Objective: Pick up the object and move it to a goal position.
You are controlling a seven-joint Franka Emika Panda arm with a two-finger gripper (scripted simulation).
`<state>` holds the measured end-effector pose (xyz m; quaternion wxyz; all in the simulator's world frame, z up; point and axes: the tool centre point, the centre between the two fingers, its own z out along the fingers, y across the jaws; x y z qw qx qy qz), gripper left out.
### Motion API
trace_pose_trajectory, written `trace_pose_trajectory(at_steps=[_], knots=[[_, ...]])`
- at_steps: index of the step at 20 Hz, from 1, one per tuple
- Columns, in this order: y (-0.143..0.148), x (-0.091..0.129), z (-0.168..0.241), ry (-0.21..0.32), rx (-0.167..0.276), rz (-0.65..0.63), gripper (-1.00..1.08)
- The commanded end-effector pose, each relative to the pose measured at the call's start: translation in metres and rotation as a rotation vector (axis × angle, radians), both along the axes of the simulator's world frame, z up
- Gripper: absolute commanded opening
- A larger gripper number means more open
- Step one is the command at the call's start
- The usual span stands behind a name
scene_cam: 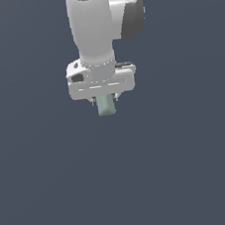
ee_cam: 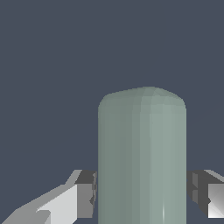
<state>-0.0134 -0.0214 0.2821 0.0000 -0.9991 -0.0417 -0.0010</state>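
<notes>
The object (scene_cam: 106, 106) is a small pale grey-green block with rounded edges. In the exterior view it hangs under the white hand of my arm, its lower end sticking out below. My gripper (scene_cam: 104, 100) is shut on the object, and only small bits of the fingers show beside it. The wrist view shows the object (ee_cam: 142, 157) large and upright between the two grey fingertips (ee_cam: 85, 192), both pressed against its sides. My gripper (ee_cam: 142, 192) holds it above the plain dark surface.
A plain dark grey-blue surface (scene_cam: 181, 166) fills both views. The white arm (scene_cam: 93, 22) comes down from the top of the exterior view. No other object or marker shows.
</notes>
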Motion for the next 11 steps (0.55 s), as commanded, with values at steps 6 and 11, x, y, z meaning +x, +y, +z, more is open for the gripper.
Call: trace_pose_trajectory(at_steps=[6,11], knots=[[-0.005,-0.002,0.037,0.002,0.000,0.000,-1.00],[-0.006,-0.001,0.043,0.002,0.000,0.000,-1.00]])
